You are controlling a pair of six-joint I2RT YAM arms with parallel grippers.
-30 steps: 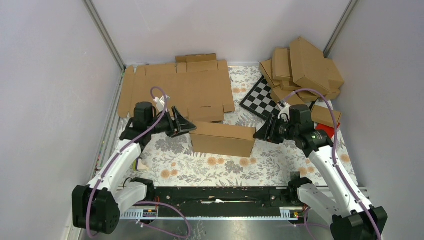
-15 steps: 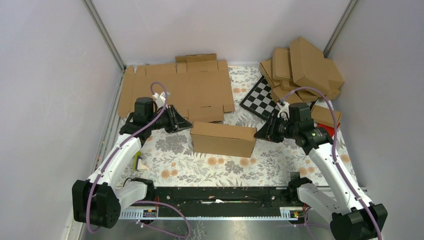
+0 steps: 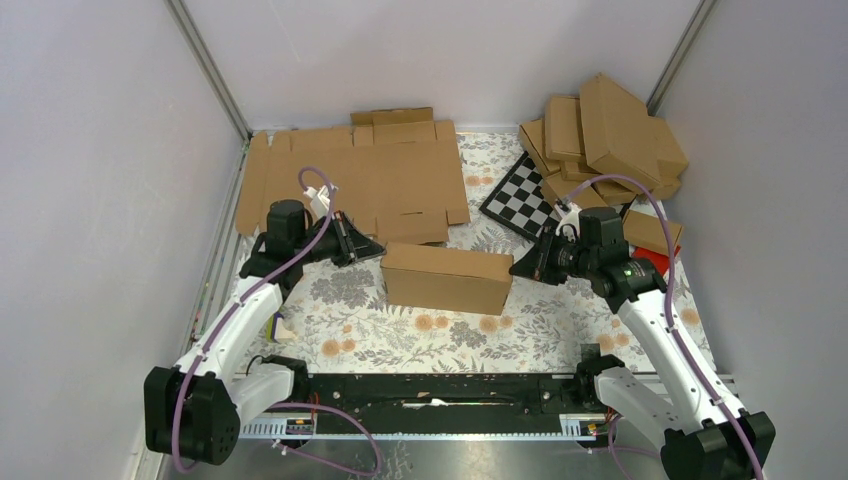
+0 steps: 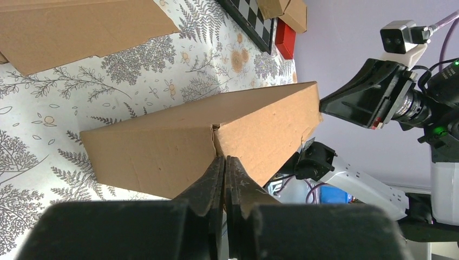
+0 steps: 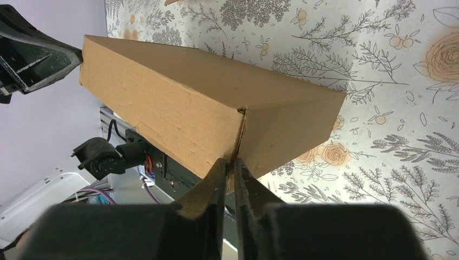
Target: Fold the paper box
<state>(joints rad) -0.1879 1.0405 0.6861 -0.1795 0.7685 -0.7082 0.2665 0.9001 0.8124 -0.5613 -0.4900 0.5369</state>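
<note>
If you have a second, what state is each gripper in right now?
Left gripper: shut, fingertips at one end of the paper box.
Right gripper: shut, fingertips at the box's opposite end.

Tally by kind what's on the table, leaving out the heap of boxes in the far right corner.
Closed paper box: 1
Flat cardboard sheets: 2, one peeking out from under the other
Checkered board: 1
Red item, mostly hidden: 1
Small yellow item, at the left front: 1
Total: 6

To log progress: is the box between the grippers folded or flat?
Folded: the paper box forms a closed rectangular block with walls raised.
</note>
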